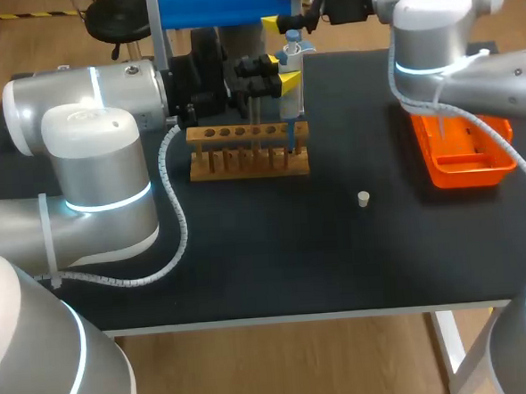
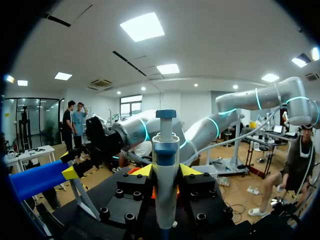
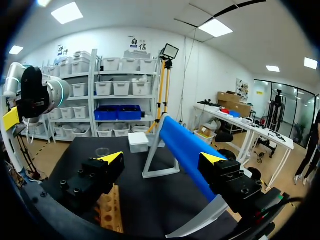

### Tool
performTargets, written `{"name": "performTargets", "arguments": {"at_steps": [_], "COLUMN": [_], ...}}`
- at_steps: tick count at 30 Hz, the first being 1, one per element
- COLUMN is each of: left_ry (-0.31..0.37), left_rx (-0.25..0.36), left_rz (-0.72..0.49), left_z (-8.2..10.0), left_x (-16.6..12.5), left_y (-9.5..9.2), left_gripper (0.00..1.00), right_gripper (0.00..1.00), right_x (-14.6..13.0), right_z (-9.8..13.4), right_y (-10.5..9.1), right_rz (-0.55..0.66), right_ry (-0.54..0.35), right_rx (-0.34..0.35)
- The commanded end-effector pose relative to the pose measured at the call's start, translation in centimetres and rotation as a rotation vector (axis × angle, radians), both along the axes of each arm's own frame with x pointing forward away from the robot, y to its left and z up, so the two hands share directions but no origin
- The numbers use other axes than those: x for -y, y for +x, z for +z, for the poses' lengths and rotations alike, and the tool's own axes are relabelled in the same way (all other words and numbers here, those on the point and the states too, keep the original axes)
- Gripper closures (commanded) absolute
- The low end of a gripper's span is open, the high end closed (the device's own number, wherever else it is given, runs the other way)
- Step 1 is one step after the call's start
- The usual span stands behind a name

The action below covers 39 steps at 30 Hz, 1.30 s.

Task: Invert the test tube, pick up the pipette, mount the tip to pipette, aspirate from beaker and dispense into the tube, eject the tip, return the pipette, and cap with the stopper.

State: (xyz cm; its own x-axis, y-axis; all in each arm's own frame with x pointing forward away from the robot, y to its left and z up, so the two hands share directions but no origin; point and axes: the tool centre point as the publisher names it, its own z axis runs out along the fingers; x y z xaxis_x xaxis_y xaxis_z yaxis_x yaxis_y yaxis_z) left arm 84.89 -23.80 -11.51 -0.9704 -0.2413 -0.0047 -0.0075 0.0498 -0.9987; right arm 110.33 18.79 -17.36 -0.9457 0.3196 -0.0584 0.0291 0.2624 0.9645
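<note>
Left claw [image 2: 165, 171] clamps one pipette [image 2: 165, 147] over one rack [image 1: 249, 162], one stopper [image 1: 363, 198] nearby; right claw [image 3: 162, 159] gapes apart.

1. The white-and-blue plastic pipette [image 2: 165, 150], clamped between the left gripper's [image 2: 166, 171] yellow tips, runs on well below them in the left wrist view.
2. From above, its lower end is lost in the slotted wooden rack [image 1: 248, 158] beneath the gripper.
3. The small white stopper [image 1: 363, 198], right of the pipette, is too small to detail.
</note>
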Motion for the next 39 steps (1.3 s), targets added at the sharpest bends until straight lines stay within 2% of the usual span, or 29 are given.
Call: {"name": "performTargets", "arguments": {"at_steps": [1,33,39], "left_ry": [-0.004,-0.004,0.036], "left_rx": [0.003,0.003,-0.015], "left_rz": [0.005,0.005,0.059], "left_z": [-0.1,-0.1,-0.3], "left_x": [0.2,0.2,-2.1], "left_y": [0.0,0.0,0.5], "left_gripper": [1.00,1.00,1.00], "right_gripper": [0.00,0.00,0.00], "right_x": [-0.3,-0.2,-0.2], "right_z": [-0.1,0.1,0.1], "right_y": [0.3,0.1,0.1], "right_rz": [-0.002,-0.002,-0.002], "right_ry": [-0.002,-0.003,-0.003], "right_rx": [0.003,0.016,0.016]}}
